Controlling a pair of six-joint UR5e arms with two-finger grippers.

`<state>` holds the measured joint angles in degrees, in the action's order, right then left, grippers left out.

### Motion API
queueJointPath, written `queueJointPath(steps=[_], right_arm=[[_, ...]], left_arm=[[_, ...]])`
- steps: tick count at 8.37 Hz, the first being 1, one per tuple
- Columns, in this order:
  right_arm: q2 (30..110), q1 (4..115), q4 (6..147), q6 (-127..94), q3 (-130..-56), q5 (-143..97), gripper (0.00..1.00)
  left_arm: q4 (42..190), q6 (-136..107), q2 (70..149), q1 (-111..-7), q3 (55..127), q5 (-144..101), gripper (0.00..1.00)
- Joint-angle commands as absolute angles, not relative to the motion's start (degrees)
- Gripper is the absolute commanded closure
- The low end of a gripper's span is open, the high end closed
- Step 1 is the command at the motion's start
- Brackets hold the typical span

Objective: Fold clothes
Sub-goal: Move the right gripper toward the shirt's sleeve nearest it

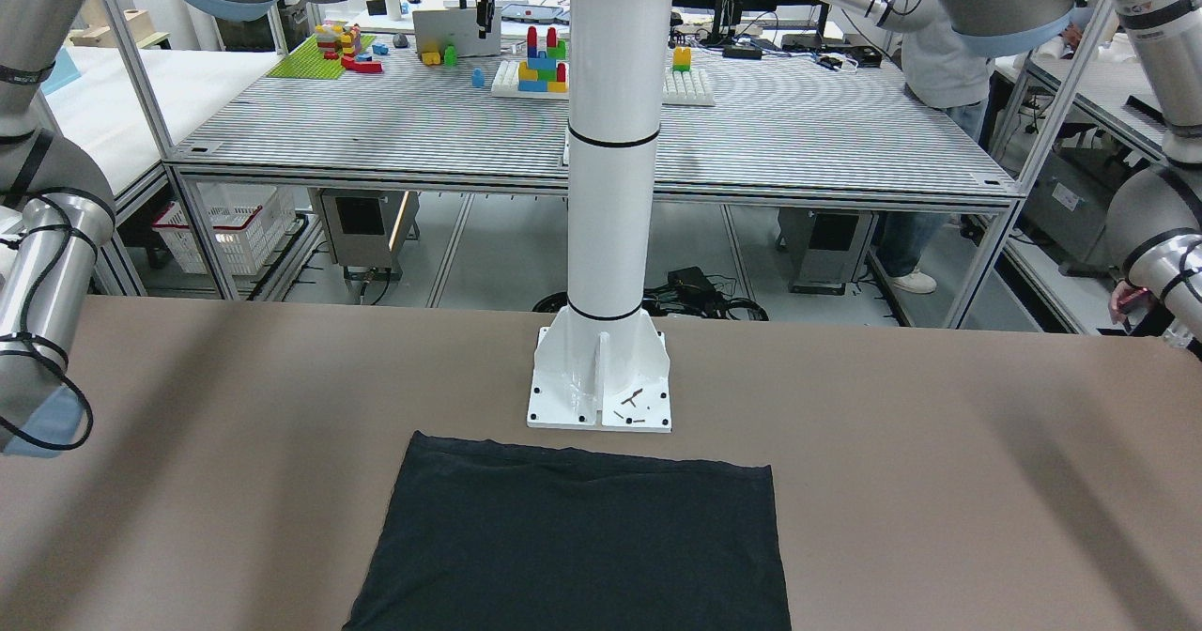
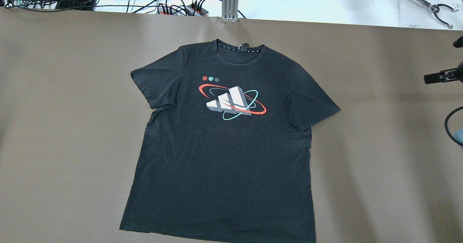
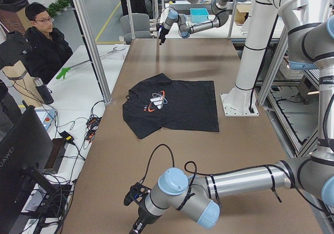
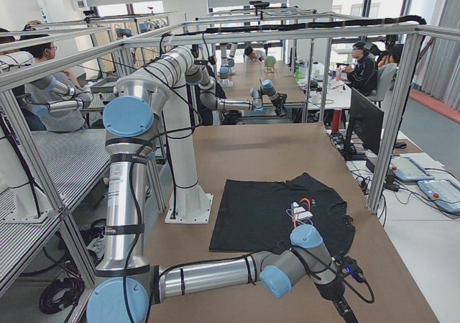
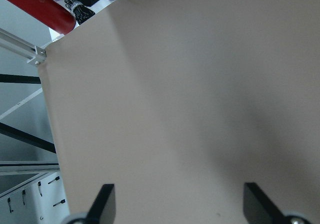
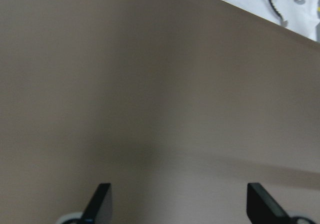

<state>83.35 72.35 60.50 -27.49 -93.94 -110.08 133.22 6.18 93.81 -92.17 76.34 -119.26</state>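
Folding has not started: the black T-shirt (image 2: 224, 156) lies spread flat, print up, in the middle of the overhead frame on the brown table (image 2: 54, 127), sleeves out, every fold left to do. Both wrist views show mostly bare table: the left gripper (image 5: 177, 204) and right gripper (image 6: 180, 204) have fingers spread wide, holding nothing, well apart from the T-shirt

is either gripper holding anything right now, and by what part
Nothing is held. The left gripper and right gripper are both open over the table, and the shirt lies flat, untouched.
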Motion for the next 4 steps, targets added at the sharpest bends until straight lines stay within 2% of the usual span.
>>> queueJointPath(steps=[1,4], right_arm=[[78.07,61.39,60.56,-51.58,-94.13,-110.48,0.07],[74.71,54.32,60.56,-64.23,-90.37,-109.95,0.13]], left_arm=[[133.50,6.06,93.87,-92.11,76.38,-120.15,0.09],[133.68,5.89,93.96,-92.11,76.38,-119.80,0.07]])
